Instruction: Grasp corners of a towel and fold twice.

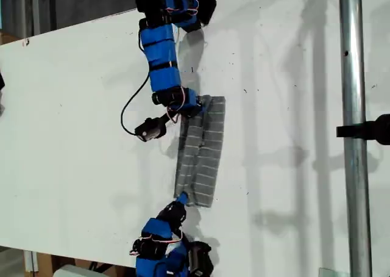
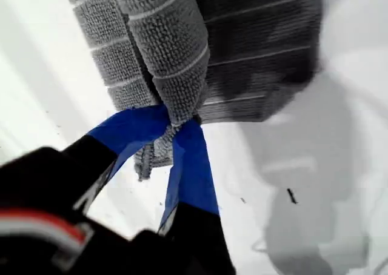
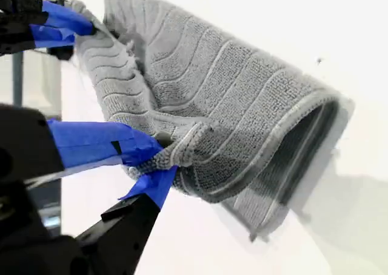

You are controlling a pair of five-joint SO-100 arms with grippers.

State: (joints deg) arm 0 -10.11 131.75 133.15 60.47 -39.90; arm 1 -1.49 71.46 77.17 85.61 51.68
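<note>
The grey striped towel (image 1: pixel 201 149) is held up over the white table (image 1: pixel 73 136), folded into a long narrow strip. One arm's gripper (image 1: pixel 190 104) holds the strip's upper end in the exterior view, and the other arm's gripper (image 1: pixel 181 199) holds its lower end. I cannot tell which arm is which. My first gripper (image 2: pixel 179 122) is shut on a bunched corner (image 2: pixel 145 160) of the towel (image 2: pixel 163 39). My second gripper (image 3: pixel 163 160) pinches another corner (image 3: pixel 176 151), lifting the towel (image 3: pixel 230 93) into an open loop. My first gripper (image 3: pixel 91 26) shows at the far end.
A vertical metal pole (image 1: pixel 353 130) with a black clamp (image 1: pixel 372 129) stands at the exterior view's right. A black camera on a looping cable (image 1: pixel 149 129) hangs beside the upper arm. The table's far edge slants across the exterior view's top left.
</note>
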